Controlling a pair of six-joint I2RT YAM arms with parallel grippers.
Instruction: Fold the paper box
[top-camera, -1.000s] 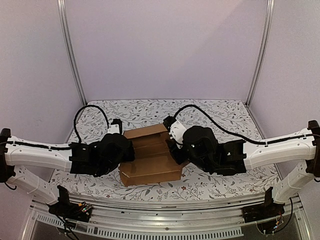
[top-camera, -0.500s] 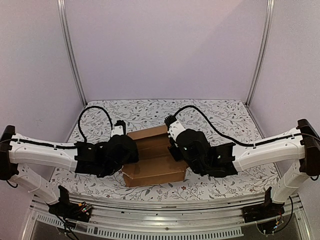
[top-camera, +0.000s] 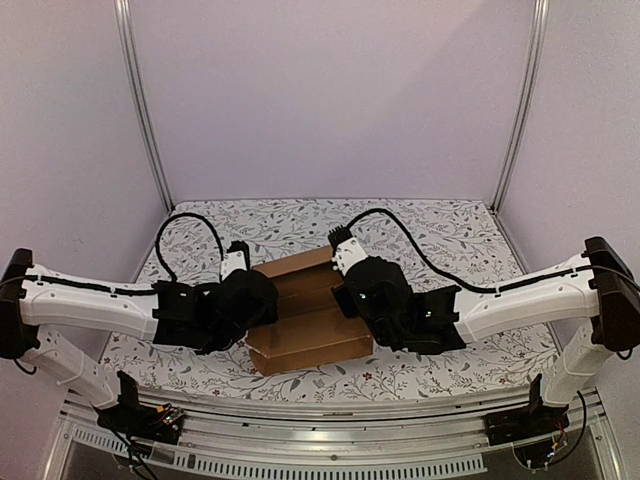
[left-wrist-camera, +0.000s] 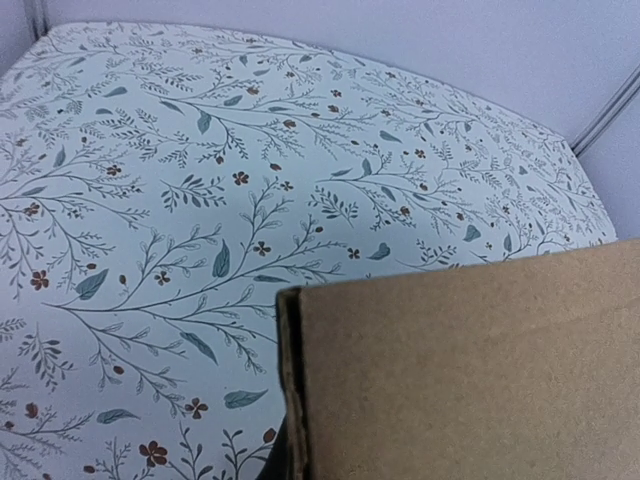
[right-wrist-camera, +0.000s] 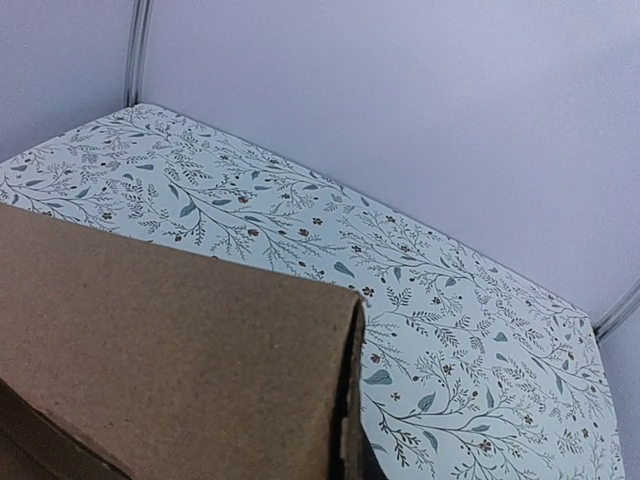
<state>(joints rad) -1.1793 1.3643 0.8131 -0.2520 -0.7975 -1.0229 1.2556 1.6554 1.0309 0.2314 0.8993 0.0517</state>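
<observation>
The paper box (top-camera: 305, 325) is plain brown cardboard, partly folded, in the middle of the flowered table. My left gripper (top-camera: 258, 303) is against its left side and my right gripper (top-camera: 350, 293) against its right side. In the left wrist view a brown panel (left-wrist-camera: 470, 370) with a doubled left edge fills the lower right and covers my fingers. In the right wrist view a brown panel (right-wrist-camera: 170, 340) with a folded right edge fills the lower left and covers those fingers too. Neither gripper's jaws show in the wrist views.
The flowered tablecloth (top-camera: 430, 235) stretches behind and beside the box. Plain walls and two metal corner posts (top-camera: 140, 100) close the back and sides. Black cables (top-camera: 185, 225) loop over both arms. A metal rail runs along the near edge (top-camera: 320, 440).
The right arm has moved in slightly toward the box's middle, the right wrist further over the box. The box has shifted slightly right.
</observation>
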